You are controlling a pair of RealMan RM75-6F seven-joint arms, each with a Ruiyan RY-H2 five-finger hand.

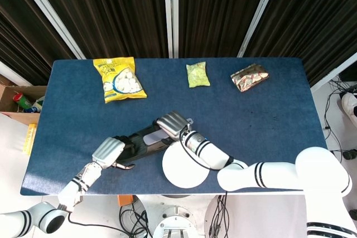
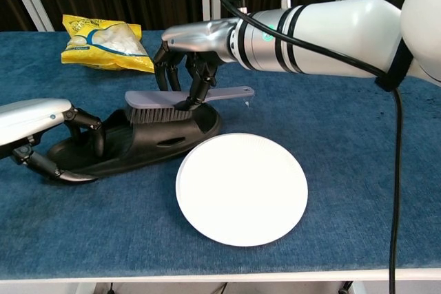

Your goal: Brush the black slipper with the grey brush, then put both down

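The black slipper [image 2: 138, 139] [image 1: 146, 144] lies on the blue table, toe pointing right in the chest view. My left hand [image 2: 41, 129] [image 1: 109, 151] grips its heel end. My right hand [image 2: 189, 56] [image 1: 172, 122] holds the grey brush [image 2: 172, 101] [image 1: 153, 135] by its head. The brush's bristles rest on the slipper's strap, and its handle sticks out to the right.
A white plate [image 2: 241, 187] [image 1: 186, 164] lies just right of the slipper near the front edge. At the back are a yellow snack bag [image 1: 118, 78] [image 2: 103, 43], a green packet [image 1: 197, 74] and a shiny packet [image 1: 249, 76].
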